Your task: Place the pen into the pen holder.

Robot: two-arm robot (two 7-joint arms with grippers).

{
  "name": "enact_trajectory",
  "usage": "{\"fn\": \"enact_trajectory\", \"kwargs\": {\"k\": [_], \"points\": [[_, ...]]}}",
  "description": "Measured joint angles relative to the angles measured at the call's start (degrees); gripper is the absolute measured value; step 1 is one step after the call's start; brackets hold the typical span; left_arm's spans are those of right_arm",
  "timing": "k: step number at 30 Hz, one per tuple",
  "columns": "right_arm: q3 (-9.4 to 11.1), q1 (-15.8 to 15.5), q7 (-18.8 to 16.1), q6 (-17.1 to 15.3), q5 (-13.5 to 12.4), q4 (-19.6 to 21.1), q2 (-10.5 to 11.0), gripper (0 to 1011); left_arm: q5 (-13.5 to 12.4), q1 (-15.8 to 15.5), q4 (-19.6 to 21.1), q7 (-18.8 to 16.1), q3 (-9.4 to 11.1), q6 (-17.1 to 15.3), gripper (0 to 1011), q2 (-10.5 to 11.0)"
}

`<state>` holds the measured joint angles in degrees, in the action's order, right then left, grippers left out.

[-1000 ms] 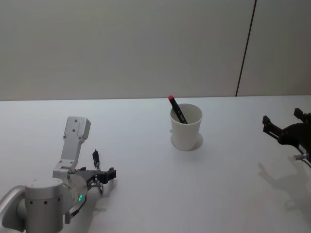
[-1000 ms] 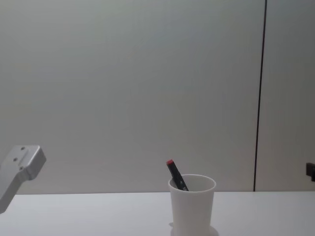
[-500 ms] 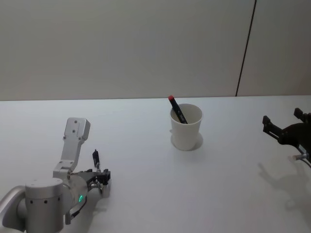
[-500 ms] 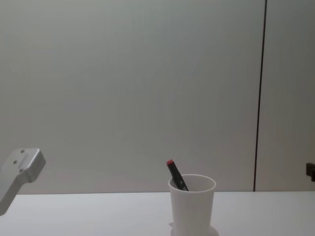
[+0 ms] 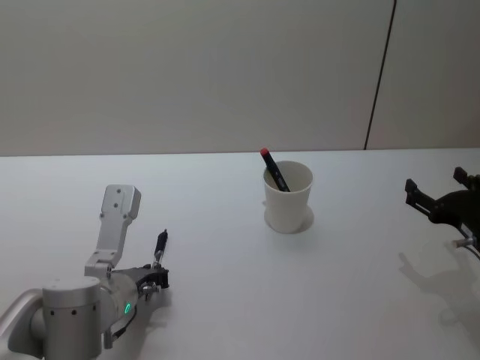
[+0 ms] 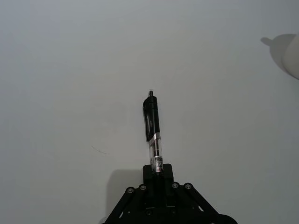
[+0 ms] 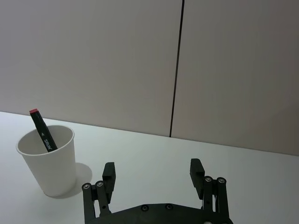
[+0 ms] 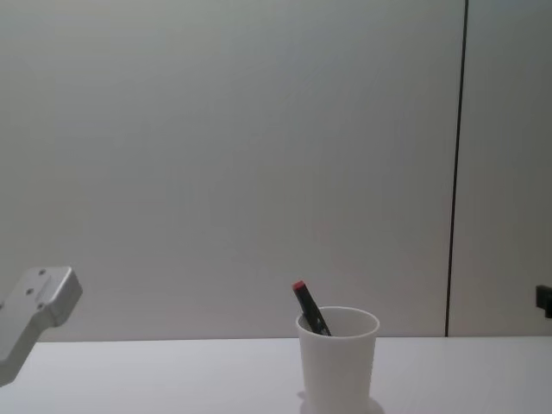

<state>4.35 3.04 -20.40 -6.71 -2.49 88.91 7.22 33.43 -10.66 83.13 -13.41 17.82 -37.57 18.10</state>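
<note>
The left hand (image 6: 158, 176) sits low over the near-left part of the white tabletop (image 5: 225, 292), its fingers closed on one end of a black-and-clear click pen (image 6: 153, 133). The rest of the pen juts out beyond the fingertips, clip and button end outermost. In the head view the pen (image 5: 160, 246) points up and away from the hand. The pen holder (image 5: 288, 201), a white paper cup, stands well apart, farther out and to the right near the middle of the tabletop. A red-capped black marker (image 5: 274, 169) already leans in it against the far-left side of the rim. The right hand (image 7: 153, 170) is parked off to the right with its fingers spread wide and nothing between them

The step in hand looks like the grasp of the pen. Because the grip is at one end, the long free part could swing or slip, so a steady, unhurried move seems wise. The pen should probably rise above rim height before it crosses, then tip until its free end points down. The emptier near-right part of the mouth is the better target, away from the marker. A paper cup is light and would likely topple if nudged at the rim, so the fingers should open only once the pen's end is well inside
</note>
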Motion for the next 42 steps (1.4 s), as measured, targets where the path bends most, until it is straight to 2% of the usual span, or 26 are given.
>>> {"fn": "enact_trajectory", "kwargs": {"k": [18,25,26,32,42], "points": [[0.00,0.00,0.00,0.00,0.00,0.00,0.00,1002,-0.53,0.36,0.26,-0.27,-0.27,1.05,131,-0.22],[0.00,0.00,0.00,0.00,0.00,0.00,0.00,1002,-2.33,0.67,1.98,-0.23,-0.62,2.86,131,0.32],[0.00,0.00,0.00,0.00,0.00,0.00,0.00,1002,-3.42,0.94,3.07,-0.03,-0.80,3.93,131,0.72],[0.00,0.00,0.00,0.00,0.00,0.00,0.00,1002,-5.30,1.67,5.36,0.65,-1.11,5.96,131,1.57],[0.00,0.00,0.00,0.01,0.00,0.00,0.00,1002,-9.18,2.92,8.55,3.88,-1.33,10.42,131,3.14]]}}
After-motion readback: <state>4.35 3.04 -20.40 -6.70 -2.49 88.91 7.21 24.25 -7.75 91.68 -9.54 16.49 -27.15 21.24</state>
